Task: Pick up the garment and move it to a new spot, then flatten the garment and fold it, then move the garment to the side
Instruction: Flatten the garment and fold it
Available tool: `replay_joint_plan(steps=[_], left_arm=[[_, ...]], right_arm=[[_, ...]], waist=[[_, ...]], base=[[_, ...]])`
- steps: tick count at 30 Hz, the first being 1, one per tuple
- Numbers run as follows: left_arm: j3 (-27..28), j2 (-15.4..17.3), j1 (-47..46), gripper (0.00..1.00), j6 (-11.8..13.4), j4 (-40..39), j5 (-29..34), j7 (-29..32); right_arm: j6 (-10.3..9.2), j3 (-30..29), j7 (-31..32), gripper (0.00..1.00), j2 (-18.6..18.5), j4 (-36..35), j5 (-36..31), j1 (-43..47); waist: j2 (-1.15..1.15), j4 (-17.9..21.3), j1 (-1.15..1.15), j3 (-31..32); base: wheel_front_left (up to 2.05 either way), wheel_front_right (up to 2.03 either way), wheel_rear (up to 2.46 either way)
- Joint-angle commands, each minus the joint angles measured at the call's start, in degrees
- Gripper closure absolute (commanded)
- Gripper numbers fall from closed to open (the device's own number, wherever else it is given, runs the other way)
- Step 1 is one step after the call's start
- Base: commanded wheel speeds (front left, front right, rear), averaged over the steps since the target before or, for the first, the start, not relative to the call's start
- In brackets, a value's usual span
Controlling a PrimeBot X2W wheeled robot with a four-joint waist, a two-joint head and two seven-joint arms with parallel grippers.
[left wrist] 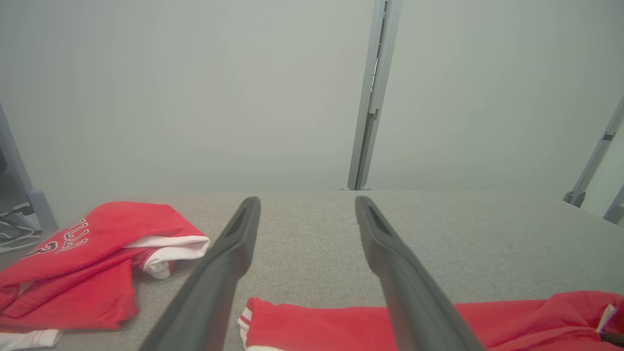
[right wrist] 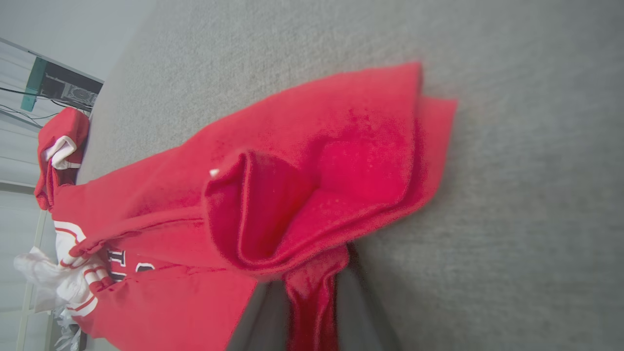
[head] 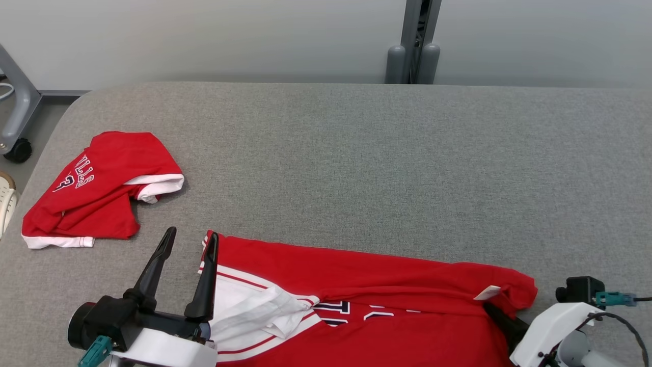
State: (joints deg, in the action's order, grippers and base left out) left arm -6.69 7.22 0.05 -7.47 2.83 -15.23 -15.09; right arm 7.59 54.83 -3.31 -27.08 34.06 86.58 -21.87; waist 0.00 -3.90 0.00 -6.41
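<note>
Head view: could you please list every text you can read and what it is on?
"ULLS", start hidden by a fold: folded red garment.
"3": same garment, beside the letters.
Dark letters, partly covered, unreadable: spread red jersey.
Nothing legible: white tag.

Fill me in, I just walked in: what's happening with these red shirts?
The robot's right gripper is shut on a fold at the right end of the red jersey, which lies near the front of the grey table. Its left gripper stands open by the jersey's left edge, holding nothing. A second red garment lies crumpled at the far left.
</note>
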Motion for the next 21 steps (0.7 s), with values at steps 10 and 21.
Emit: replay_joint_plan(steps=[10,21], left_arm=[[0.06,-0.01,0.11,0.0,-0.03,0.46,-0.28,-0.12],[-0.03,-0.22,1.1,0.0,-0.03,0.81,-0.41,-0.12]], right_arm=[[-0.36,1.98,-0.99,1.0,0.75,4.27,-1.77,-0.99],[-0.43,1.65,-2.69,1.0,-2.04,10.61,-3.0,-4.46]], waist=[[0.0,0.15,0.0,0.68],[0.0,0.33,0.0,2.13]], base=[[0.0,0.0,0.0],[0.0,0.0,0.0]])
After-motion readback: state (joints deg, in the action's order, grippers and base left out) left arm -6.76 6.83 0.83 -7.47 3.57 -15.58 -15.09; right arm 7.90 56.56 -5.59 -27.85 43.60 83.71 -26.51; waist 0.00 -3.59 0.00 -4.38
